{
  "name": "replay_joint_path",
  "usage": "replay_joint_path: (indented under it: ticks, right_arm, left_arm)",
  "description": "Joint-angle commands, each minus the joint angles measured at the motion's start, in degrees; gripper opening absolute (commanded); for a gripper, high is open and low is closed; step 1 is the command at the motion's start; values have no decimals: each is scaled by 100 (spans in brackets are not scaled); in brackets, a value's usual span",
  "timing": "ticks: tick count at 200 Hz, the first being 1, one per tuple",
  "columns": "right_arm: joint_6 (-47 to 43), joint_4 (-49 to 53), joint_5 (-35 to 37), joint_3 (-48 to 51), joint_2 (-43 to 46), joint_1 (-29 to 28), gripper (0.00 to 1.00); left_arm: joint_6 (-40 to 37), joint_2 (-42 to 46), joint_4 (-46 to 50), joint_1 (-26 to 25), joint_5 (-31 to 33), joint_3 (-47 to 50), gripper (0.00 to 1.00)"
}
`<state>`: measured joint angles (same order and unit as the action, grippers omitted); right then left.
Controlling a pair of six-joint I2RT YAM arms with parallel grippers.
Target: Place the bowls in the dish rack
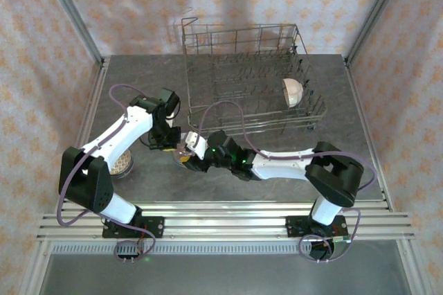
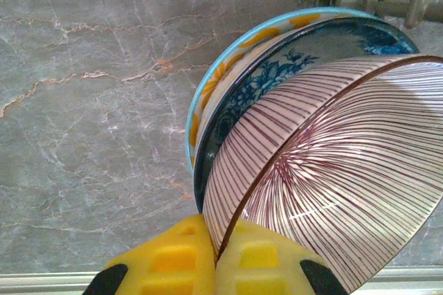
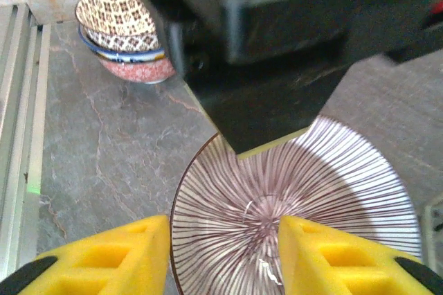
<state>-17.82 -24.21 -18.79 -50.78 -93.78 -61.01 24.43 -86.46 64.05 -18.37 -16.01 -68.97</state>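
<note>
Striped bowl (image 2: 325, 163), rim clamped between left jaws; right jaws agape.

Lighting's bright and even, coming from overhead. Soft grey shadows fall on the back wall (image 1: 228, 4) over the rack (image 1: 246, 77). White glare streaks inside the striped bowl (image 2: 346, 170). The black casing (image 3: 277, 52) close to the right wrist lens is blurry.
</note>
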Motion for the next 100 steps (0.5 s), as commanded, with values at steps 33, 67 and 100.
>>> replay_joint_path:
  ticks: [33, 67, 100]
  right_arm:
    - [361, 373, 84, -177, 535, 258, 48]
    - [710, 527, -80, -339, 648, 532, 48]
    - [747, 1115, -353, -691, 953, 604, 47]
  left_arm:
    - [-286, 343, 301, -27, 368, -454, 0]
    - [-462, 405, 476, 44, 492, -732, 0]
    - [-526, 562, 611, 104, 630, -881, 0]
